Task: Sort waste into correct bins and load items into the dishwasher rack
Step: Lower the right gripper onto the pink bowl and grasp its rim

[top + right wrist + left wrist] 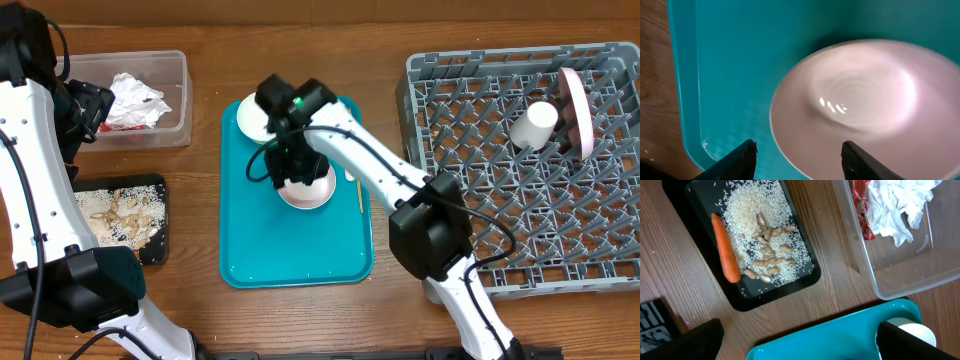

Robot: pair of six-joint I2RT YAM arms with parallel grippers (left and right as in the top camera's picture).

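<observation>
Fingers (pixel 742 161) of the right jaws are seen lowest in the right wrist view, held apart and clamped on nothing. A small white bowl (pixel 865 105), blurred, is set on the teal tray (pixel 720 75) just beyond them. Its near rim is placed between the two fingers, one finger being over bare tray and the other over the bowl's edge. The tray's raised lip is found close on the left, with the wooden counter (pixel 652 60) past it.

From overhead, a second white bowl (pixel 248 115) is seen at the tray's upper left corner. A thin wooden stick (pixel 359 195) is laid near the tray's right edge, beside the first bowl. Open tray surface is shown toward the lower end. The dishwasher rack (pixel 450 80) is placed to the right, with a pink plate (pixel 577 110) stood on edge in it and a white cup (pixel 533 125) just beside.

The left jaws are shown spread wide, nothing held. Ahead of them are seen the black tray (pixel 805 277), where a carrot (pixel 725 247), rice (pixel 755 210) and scraps (pixel 767 260) are kept, and the clear tub (pixel 900 280) of napkins (pixel 895 205).
</observation>
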